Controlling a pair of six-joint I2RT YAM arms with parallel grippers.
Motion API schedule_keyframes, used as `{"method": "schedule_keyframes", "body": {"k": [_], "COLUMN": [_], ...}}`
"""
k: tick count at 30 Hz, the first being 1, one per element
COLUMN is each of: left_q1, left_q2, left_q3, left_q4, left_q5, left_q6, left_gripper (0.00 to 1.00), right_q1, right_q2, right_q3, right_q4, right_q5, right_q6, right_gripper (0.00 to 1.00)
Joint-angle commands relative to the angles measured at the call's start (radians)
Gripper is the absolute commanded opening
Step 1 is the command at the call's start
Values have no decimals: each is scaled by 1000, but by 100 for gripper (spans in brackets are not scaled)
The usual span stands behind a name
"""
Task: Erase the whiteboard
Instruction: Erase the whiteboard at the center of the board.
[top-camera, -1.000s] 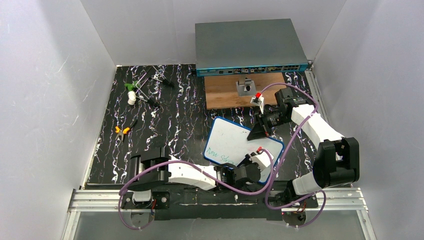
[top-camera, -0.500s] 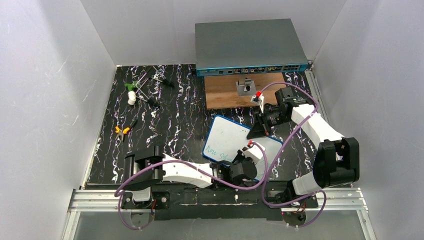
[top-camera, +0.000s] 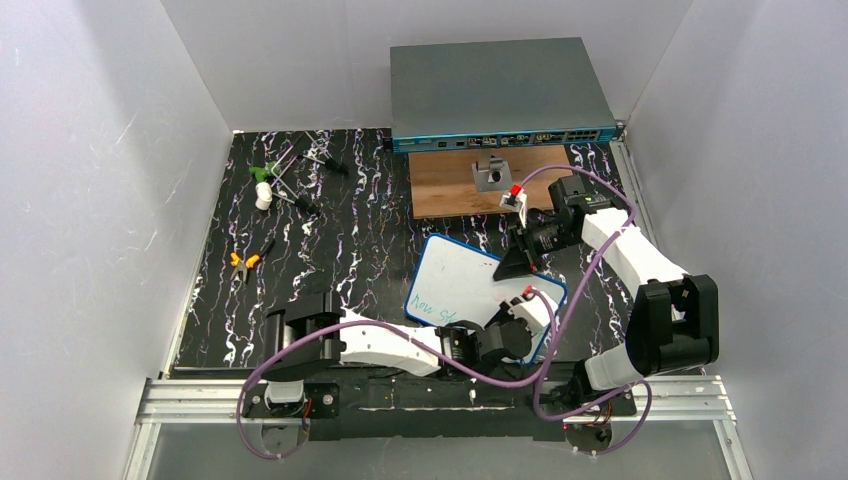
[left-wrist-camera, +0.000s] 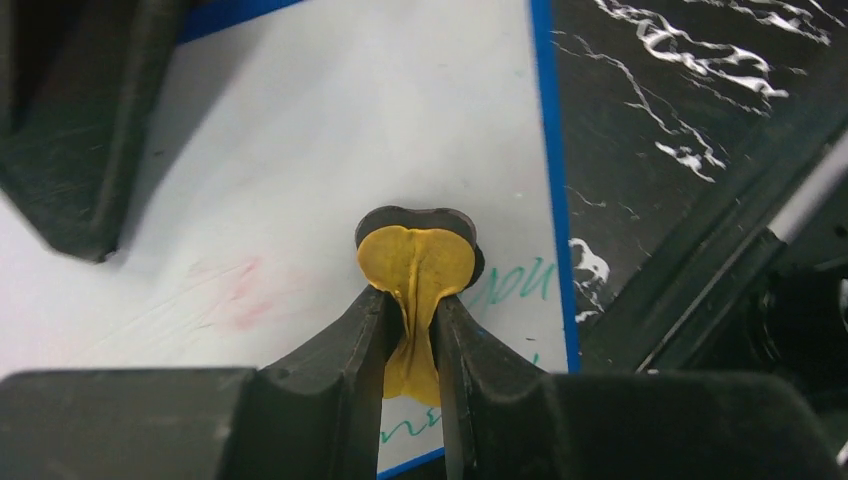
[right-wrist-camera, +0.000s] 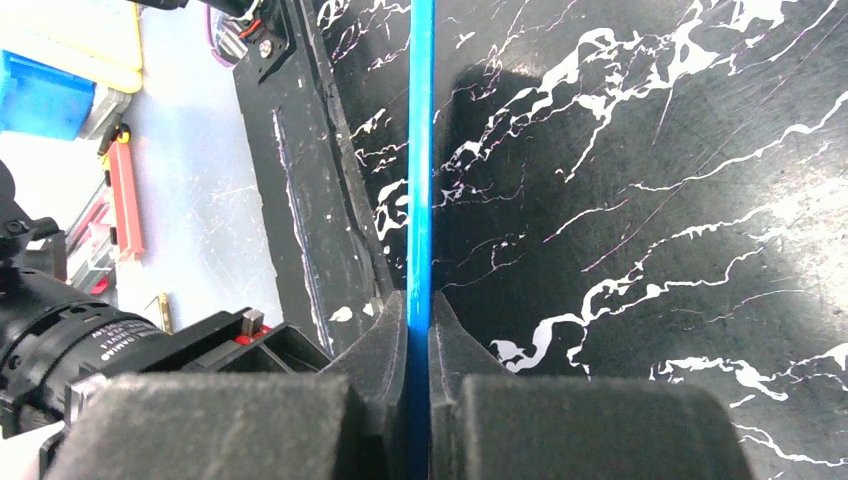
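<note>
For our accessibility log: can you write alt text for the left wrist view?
The left gripper pinches a yellow pad against the whiteboard, close to its blue rim. Green handwriting shows beside and below the pad; a faint red smear lies to its left.

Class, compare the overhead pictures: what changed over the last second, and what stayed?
The left gripper, clamping a yellow pad, swept left then back right along the whiteboard's near edge. The right gripper stays clamped on the rim; green writing remains.
</note>
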Motion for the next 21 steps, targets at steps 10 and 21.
{"method": "schedule_keyframes", "body": {"k": [10, 21], "left_q1": [94, 32], "left_q2": [-106, -12], "left_q3": [-113, -70], "left_q4": [-76, -6], "left_q5": [-8, 287], "left_q6": [-151, 12], "left_gripper": [0, 0], "right_q1": [4, 2], "right_q2": [-5, -5], "right_q3": [27, 28], "right_q4": [-63, -67], "right_q5": [-113, -117], "right_q6": [19, 14], "right_gripper": [1, 1]}}
